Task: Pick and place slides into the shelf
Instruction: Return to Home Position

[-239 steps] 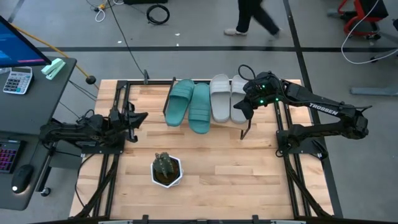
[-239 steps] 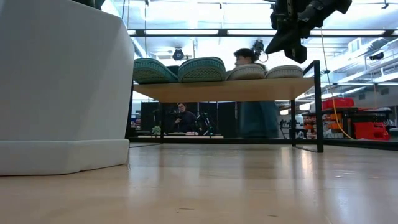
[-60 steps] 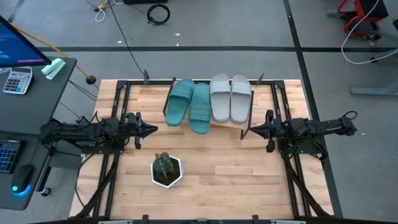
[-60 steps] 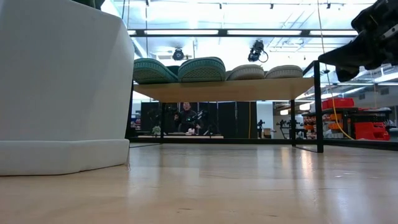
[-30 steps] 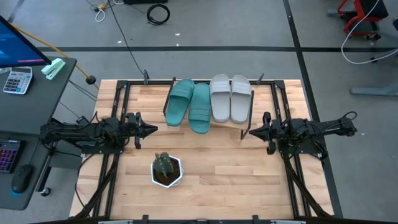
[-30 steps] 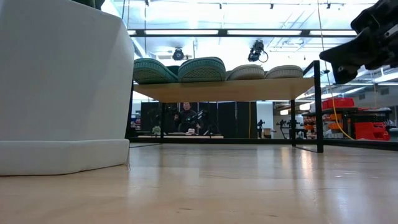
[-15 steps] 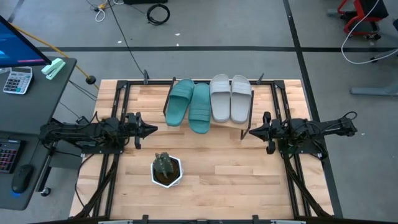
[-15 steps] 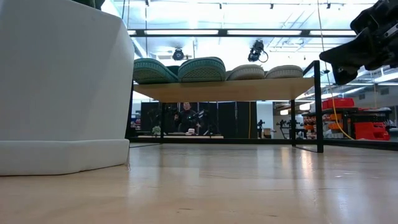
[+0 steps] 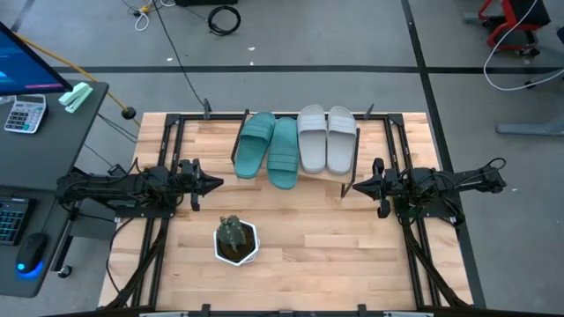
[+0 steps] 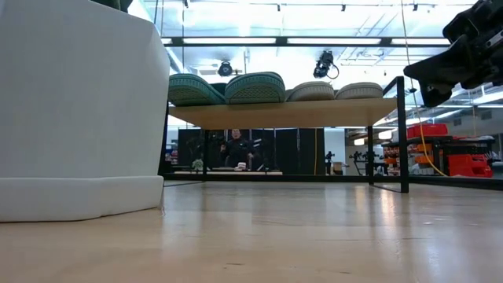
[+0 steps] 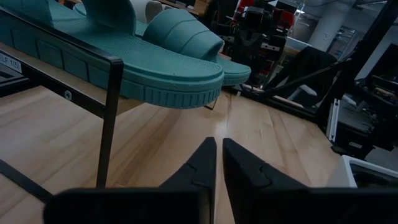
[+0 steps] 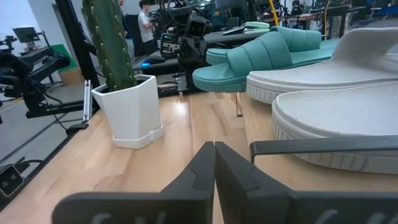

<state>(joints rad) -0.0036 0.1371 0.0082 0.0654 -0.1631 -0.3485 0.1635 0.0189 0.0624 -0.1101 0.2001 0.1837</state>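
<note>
Two teal slides and two grey-white slides lie side by side, soles down, on the shelf at the table's far middle. Their near ends stick out past the plank's near edge, as the teal one shows in the left wrist view. The shelf stands on thin black legs. My left gripper hovers level at the table's left side, shut, pointing right. My right gripper hovers level at the right side, shut, pointing left, close to the shelf's near right leg. Neither holds anything.
A cactus in a white pot stands on the table's near half, left of the middle; it fills the low view's left. Black frame rails run along both table sides. A person sits far off in the room behind.
</note>
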